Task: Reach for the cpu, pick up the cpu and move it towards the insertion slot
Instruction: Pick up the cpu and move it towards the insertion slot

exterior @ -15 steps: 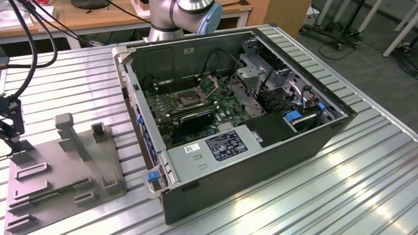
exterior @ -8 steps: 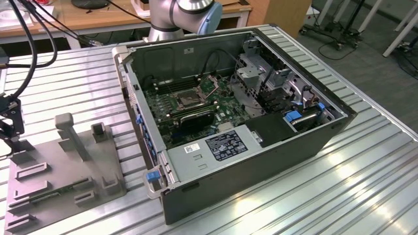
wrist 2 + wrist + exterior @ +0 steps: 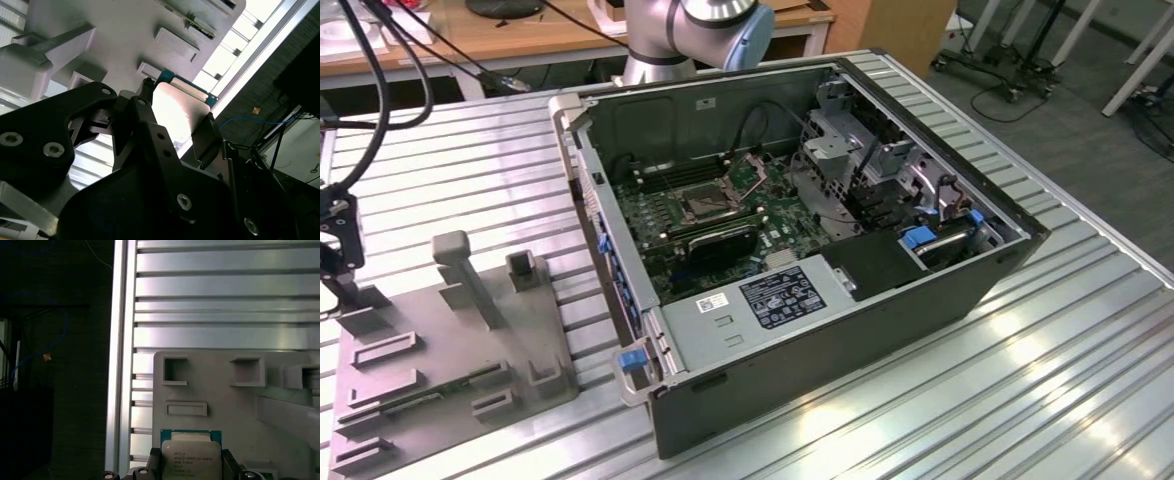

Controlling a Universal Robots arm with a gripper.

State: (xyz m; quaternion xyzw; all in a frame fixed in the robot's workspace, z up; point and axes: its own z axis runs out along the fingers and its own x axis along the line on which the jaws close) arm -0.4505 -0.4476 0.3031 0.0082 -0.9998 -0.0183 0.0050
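The cpu (image 3: pixel 191 454), a pale silvery square on a green rim, sits between the two dark fingers (image 3: pixel 154 464) of my gripper (image 3: pixel 191 462), which press against its opposite edges. The second wrist view shows the same grip, with the cpu (image 3: pixel 177 107) bright between the jaws of the gripper (image 3: pixel 176 105). In the exterior view the gripper (image 3: pixel 336 262) hangs at the far left, over the corner of the grey fixture plate (image 3: pixel 454 370). Whether the chip is off the plate I cannot tell. The insertion slot (image 3: pixel 698 203) lies inside the open computer case, well to the exterior view's right of the gripper.
The open black computer case (image 3: pixel 854 330) lies on its side on the ribbed aluminium table (image 3: pixel 1067 400). Upright grey posts (image 3: pixel 464 275) and blocks rise from the fixture plate. Black cables (image 3: pixel 374 110) hang near the gripper. The table's edge (image 3: pixel 120 365) runs close beside the fixture.
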